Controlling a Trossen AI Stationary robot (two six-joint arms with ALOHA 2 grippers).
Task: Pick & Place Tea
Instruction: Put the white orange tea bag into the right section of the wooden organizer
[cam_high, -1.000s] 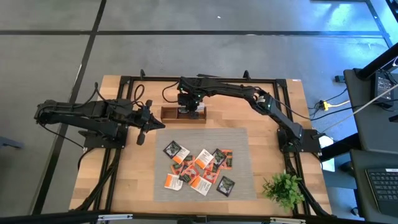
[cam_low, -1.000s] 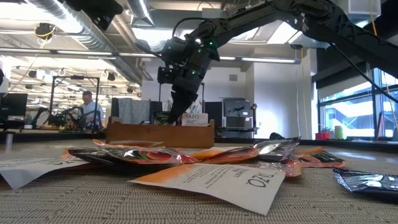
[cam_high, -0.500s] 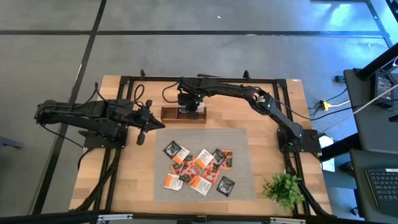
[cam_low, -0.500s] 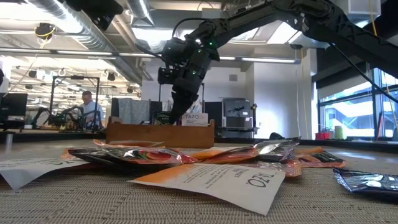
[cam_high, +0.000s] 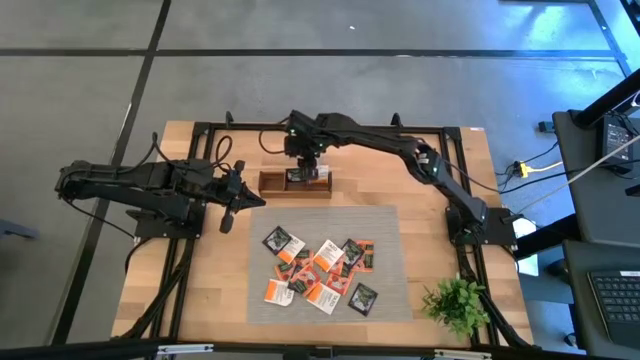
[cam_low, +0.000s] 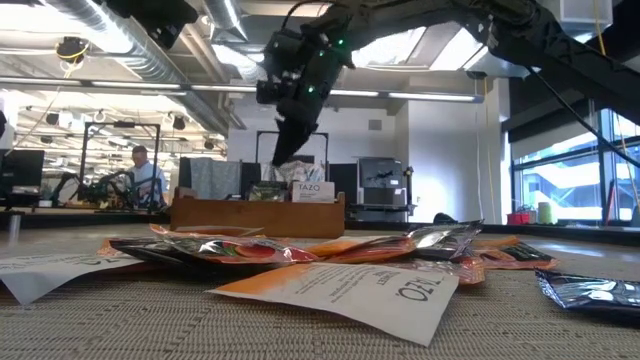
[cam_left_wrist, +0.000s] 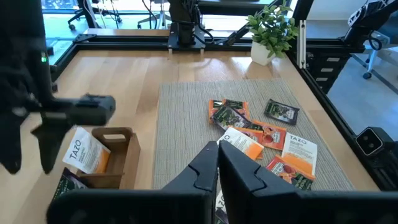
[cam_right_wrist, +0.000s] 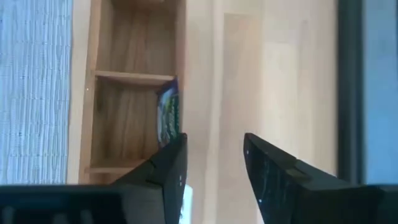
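My right gripper (cam_low: 290, 150) hangs open and empty above the wooden tray (cam_high: 295, 183), higher than a second ago; a white sachet (cam_low: 313, 190) now stands in it. The left gripper (cam_high: 228, 207), closed, waits over bare counter (cam_high: 205, 290). The remaining tea sachets (cam_high: 320, 270) lie heaped on the grey mat (cam_high: 390, 250), some close to its front edge. An office stretches behind.

The right arm reaches far across the worktop's back edge, elbow bent, its wrist pointing down at a slant. The right gripper (cam_high: 306, 160) hangs in the air, its 2 fingers (cam_right_wrist: 168, 168) parted with a clear gap and nothing between them. The left arm lies folded low at the left side, its left gripper (cam_high: 232, 212) pointing inward with the fingers (cam_left_wrist: 205, 168) pressed together, empty.
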